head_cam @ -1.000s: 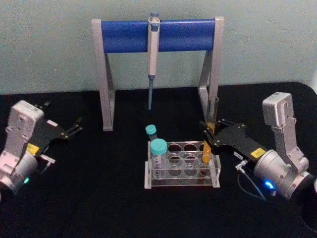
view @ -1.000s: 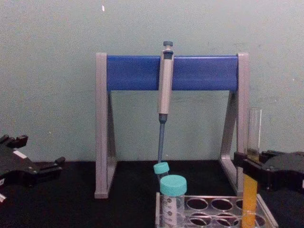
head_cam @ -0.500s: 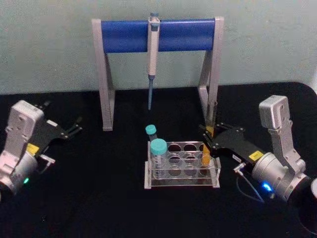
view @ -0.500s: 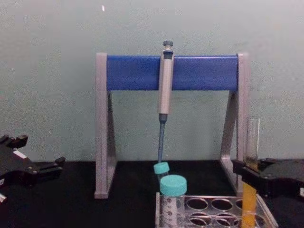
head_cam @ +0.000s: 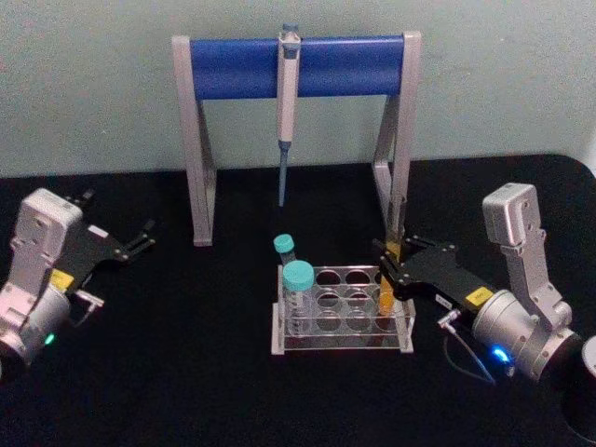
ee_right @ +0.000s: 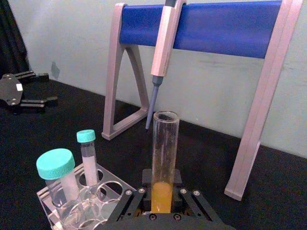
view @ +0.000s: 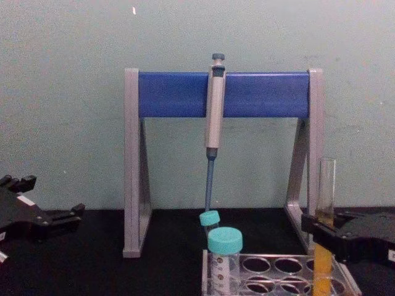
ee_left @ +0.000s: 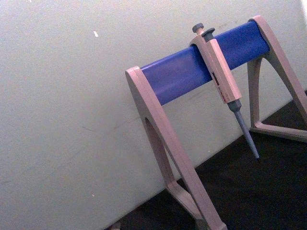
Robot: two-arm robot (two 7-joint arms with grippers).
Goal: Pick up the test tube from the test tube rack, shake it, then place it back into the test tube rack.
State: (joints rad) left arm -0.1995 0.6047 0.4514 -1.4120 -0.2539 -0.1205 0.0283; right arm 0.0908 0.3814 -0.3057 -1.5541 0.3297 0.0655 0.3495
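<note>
Right gripper: closed on the test tube at mid-height, fingers pressed against the glass from both sides; reached in from the right over the rack's right end.
Test tube: held upright, long axis vertical, open mouth up and round end down; orange-yellow liquid in the lower part, clear glass above; lower end set in a hole at the right end of the test tube rack, as seen in the chest view.
Test tube rack: low clear plastic, on the black table, near the middle and in front of the stand; top plate with rows of round holes, most of them open.
Capped tubes: a wide one with a teal cap and a thinner one with a teal cap, both at the rack's left end, well apart from the held tube.
Stand: grey legs and a blue crossbar, behind the rack; its right leg just behind the held tube.
Pipette: hung from the crossbar, tip down, over bare table behind the rack.
Writing: a yellow sticker on each arm, a white patch on the left gripper; nothing can be read.
Left gripper: parked at the table's left side, fingers apart, nothing held.
Open room: bare black table left of, in front of and right of the rack.
</note>
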